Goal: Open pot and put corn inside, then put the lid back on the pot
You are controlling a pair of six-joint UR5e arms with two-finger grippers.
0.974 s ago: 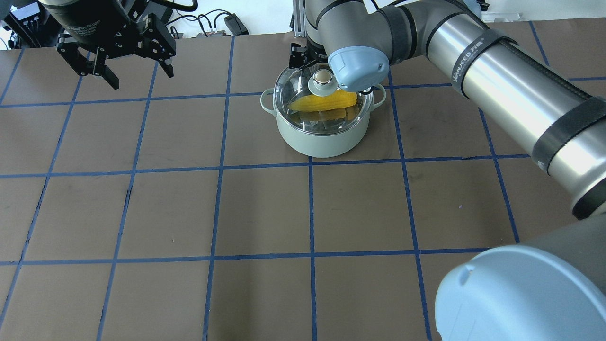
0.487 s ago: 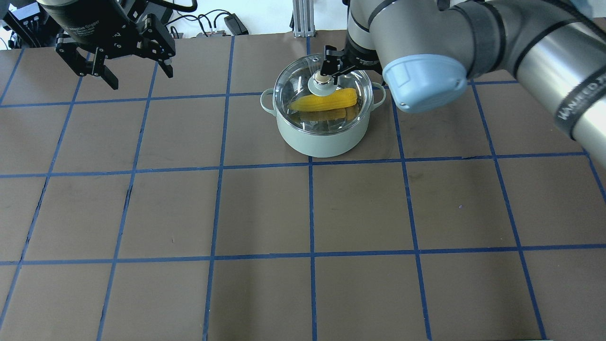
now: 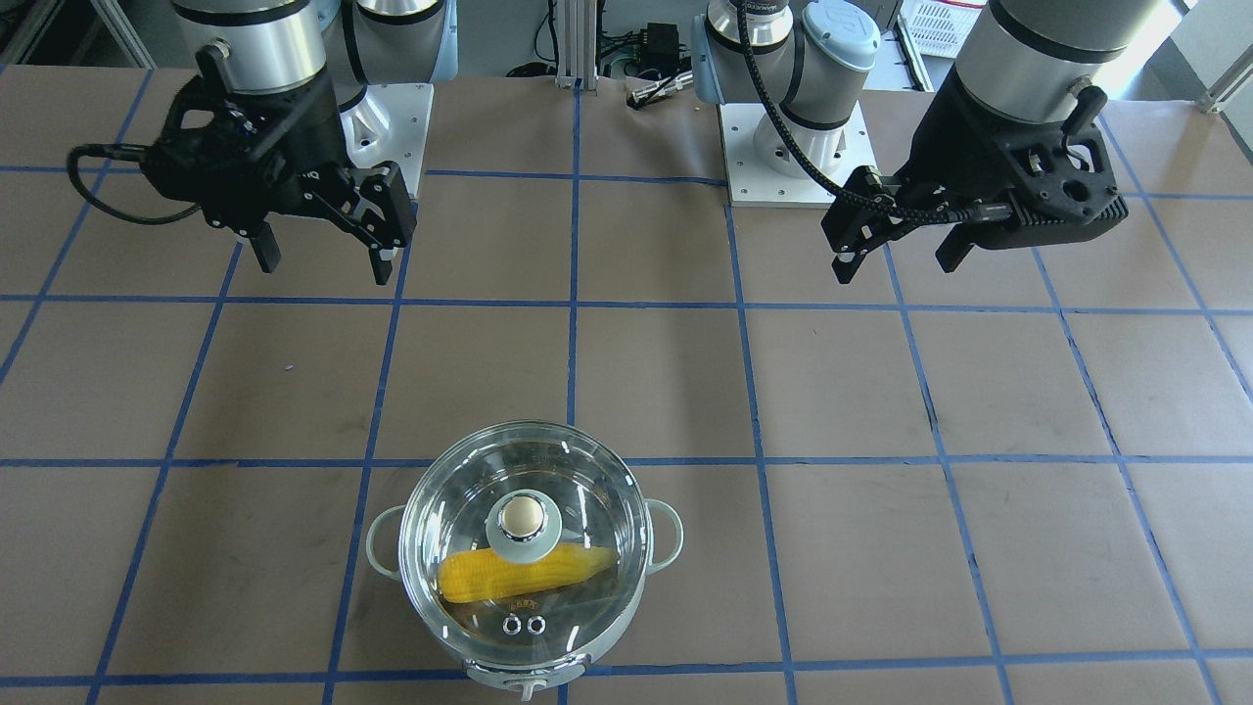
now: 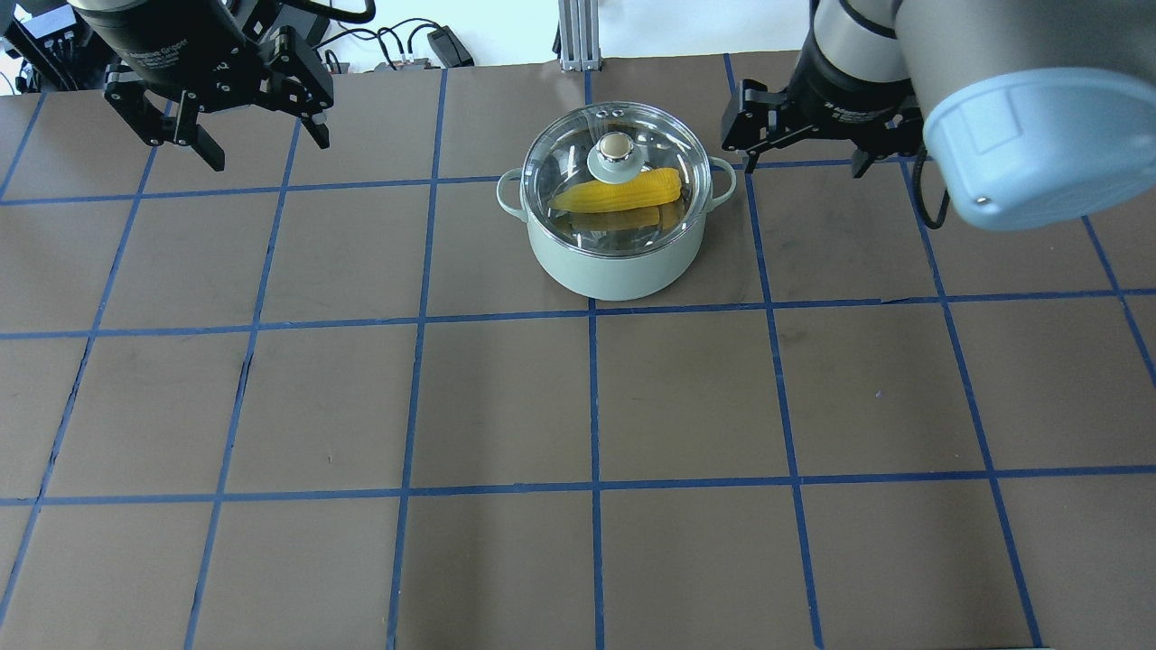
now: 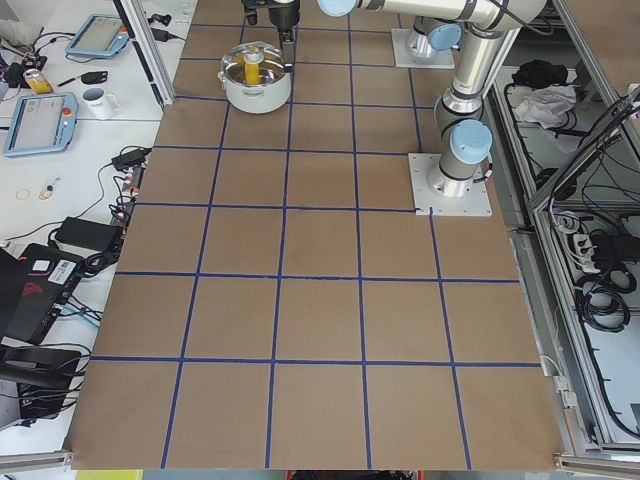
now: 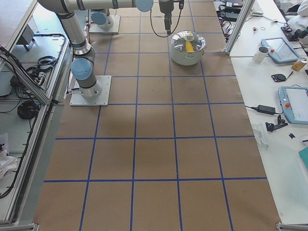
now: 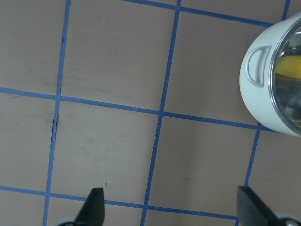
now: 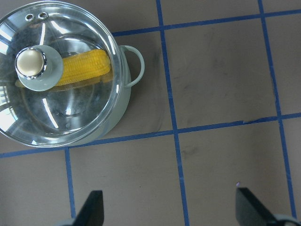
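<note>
Lid (image 4: 562, 161) seated on pot (image 4: 614, 271), corn (image 4: 619, 191) inside, on table (image 4: 506, 397). Overhead: right hand (image 4: 797, 155) spread open, near pot, which lies at its 9 o'clock. Left hand (image 4: 269, 152) spread open, well apart; pot at its 3 o'clock.

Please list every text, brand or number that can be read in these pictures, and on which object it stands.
"Adaptive Gripper": white print on the body of the left gripper, only partly legible.
White print on the right gripper: too blurred to read.
Small gold mark in the pot, under the lid: too small to read.
</note>
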